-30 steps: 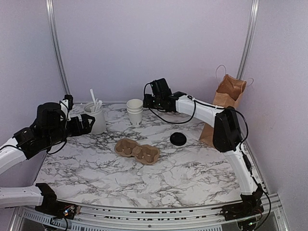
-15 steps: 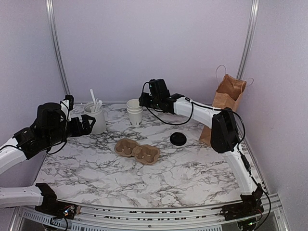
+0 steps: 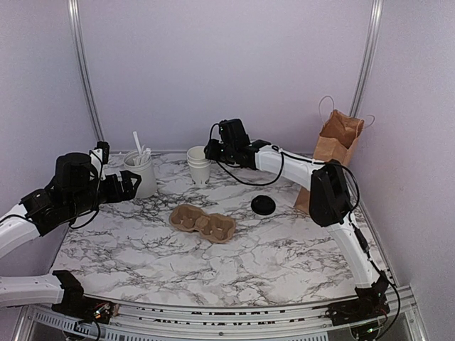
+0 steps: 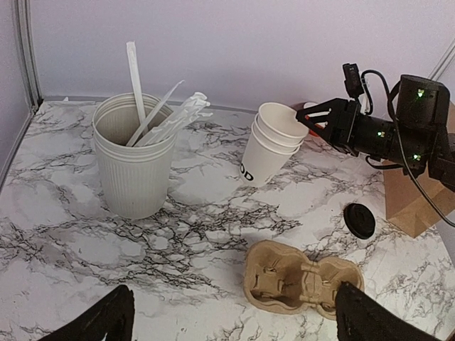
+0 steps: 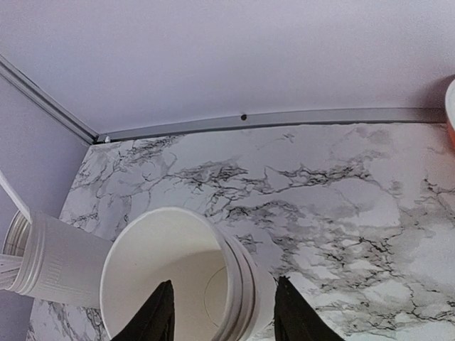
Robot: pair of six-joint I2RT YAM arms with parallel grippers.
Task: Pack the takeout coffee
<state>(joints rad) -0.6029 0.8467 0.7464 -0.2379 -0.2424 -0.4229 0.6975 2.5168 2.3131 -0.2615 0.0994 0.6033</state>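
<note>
Right claw (image 5: 224, 284) hangs half spread at the stack of paper cups (image 5: 178, 263) — one finger over the top cup's hollow, the other outside its rim, the wall between them unpinched. The lowest cup (image 4: 257, 170) bears dark lettering. Back toward that claw's base, the black lid (image 3: 263, 204) lies alone on the marble surface (image 3: 284, 249). Left claw (image 3: 133, 185) is spread wide — a ribbed tub of utensils (image 4: 135, 167) just ahead.

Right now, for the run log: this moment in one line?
right gripper: open, straddling rim of top paper cup | left gripper: open, by utensil holder | black lid: on table
</note>
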